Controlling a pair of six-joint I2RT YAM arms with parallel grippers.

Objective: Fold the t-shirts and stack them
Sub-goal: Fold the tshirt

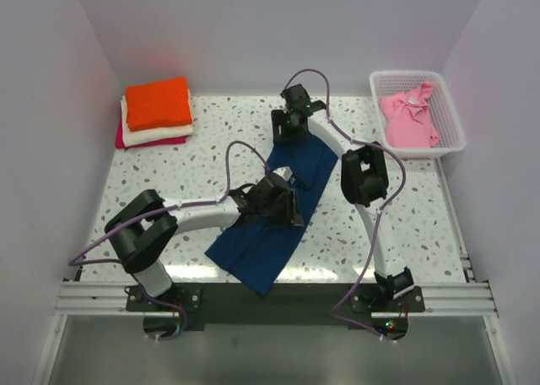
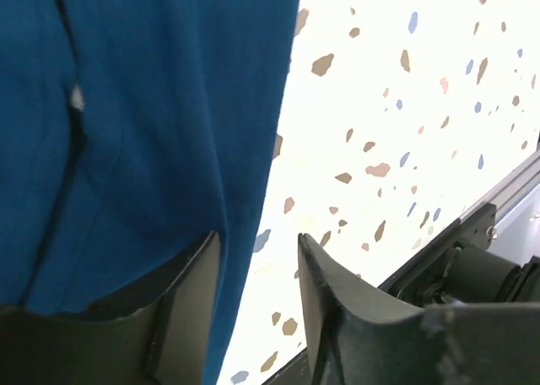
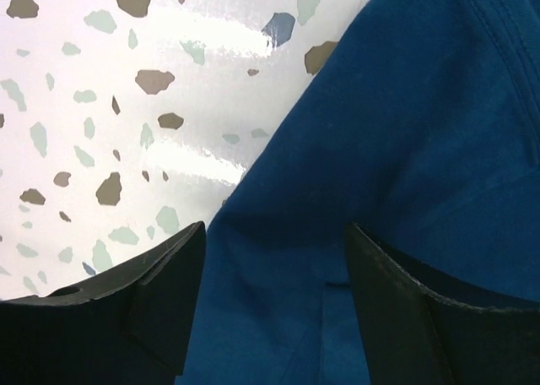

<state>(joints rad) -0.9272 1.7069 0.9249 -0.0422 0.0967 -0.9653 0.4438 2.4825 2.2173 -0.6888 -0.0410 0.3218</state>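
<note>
Centrally: navy blue cloth t-shirt (image 1: 261, 246), stretched diagonally across white speckled table (image 1: 169, 165). Left gripper (image 2: 257, 254): fingers apart, shirt edge between them. Right gripper (image 3: 274, 241): fingers spread wide above shirt's upper end.

Lab robot cell: plain white walls (image 1: 253, 30), terrazzo table (image 1: 219, 140), aluminium rail (image 1: 89, 297).

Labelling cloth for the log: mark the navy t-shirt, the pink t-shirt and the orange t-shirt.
navy t-shirt (image 1: 257, 254), top view, near half.
pink t-shirt (image 1: 409, 119), top view, its middle.
orange t-shirt (image 1: 159, 103), top view, top face.
</note>
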